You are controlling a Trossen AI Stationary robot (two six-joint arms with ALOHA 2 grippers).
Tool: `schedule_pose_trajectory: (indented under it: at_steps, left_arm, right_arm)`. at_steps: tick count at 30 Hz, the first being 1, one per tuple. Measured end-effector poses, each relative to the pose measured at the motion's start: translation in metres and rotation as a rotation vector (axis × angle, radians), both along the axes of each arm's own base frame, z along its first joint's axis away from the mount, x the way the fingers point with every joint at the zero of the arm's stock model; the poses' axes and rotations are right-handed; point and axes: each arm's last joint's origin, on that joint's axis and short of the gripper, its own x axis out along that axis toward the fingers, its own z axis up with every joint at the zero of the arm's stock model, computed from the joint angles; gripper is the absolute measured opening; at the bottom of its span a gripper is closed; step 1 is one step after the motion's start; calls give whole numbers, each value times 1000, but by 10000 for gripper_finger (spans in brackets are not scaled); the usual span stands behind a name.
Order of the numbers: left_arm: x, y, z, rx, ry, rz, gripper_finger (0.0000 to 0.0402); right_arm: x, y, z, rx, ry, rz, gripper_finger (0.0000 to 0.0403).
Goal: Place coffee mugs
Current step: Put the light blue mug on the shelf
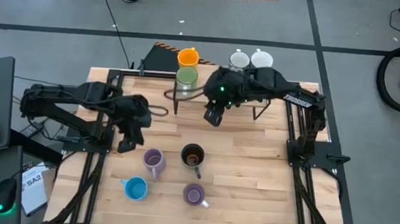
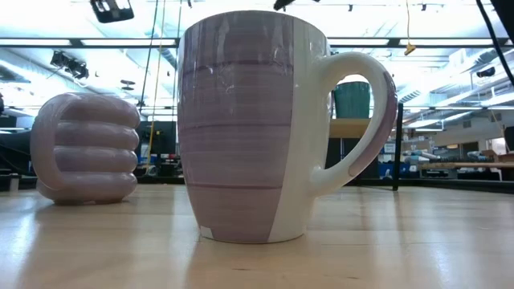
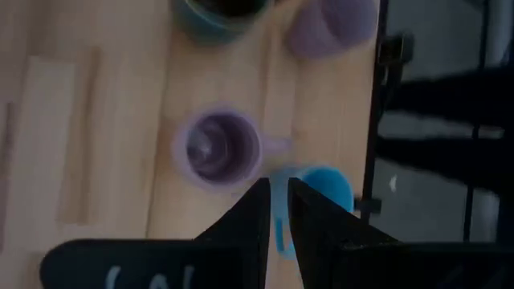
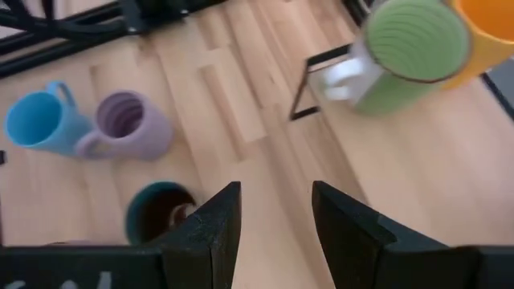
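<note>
Coffee mugs spread over a wooden worktop (image 1: 253, 166) beneath two robot arms.
Left tool (image 3: 276, 210), fingers nearly closed and empty, hovers at nine o'clock above a lilac mug (image 1: 154, 160) and a blue mug (image 1: 135, 188). Right tool (image 4: 274, 210), open and empty, hangs at twelve o'clock near the green mug (image 1: 186, 77) and orange mug (image 1: 188, 57). Lettering "SA" is readable on a white card.

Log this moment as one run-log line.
left gripper: jaws nearly shut, empty, above ribbed lilac mug | right gripper: jaws open, empty, near green mug | blue mug, dark mug on table
</note>
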Motion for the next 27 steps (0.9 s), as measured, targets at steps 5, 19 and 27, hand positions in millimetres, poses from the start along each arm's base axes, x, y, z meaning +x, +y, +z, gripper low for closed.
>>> schedule_pose_trajectory:
  at_steps: [5,19,27]
  left_arm:
    - [10,-11,-10,55,75,-14,50]
    - [40,-37,-33,47,160,17,50]
    - [42,-50,-42,12,279,104,50]
  right_arm:
    - [2,26,2,-4,-34,27,160]
    - [4,94,11,117,-180,151,160]
    - [-6,146,10,87,-208,249,160]
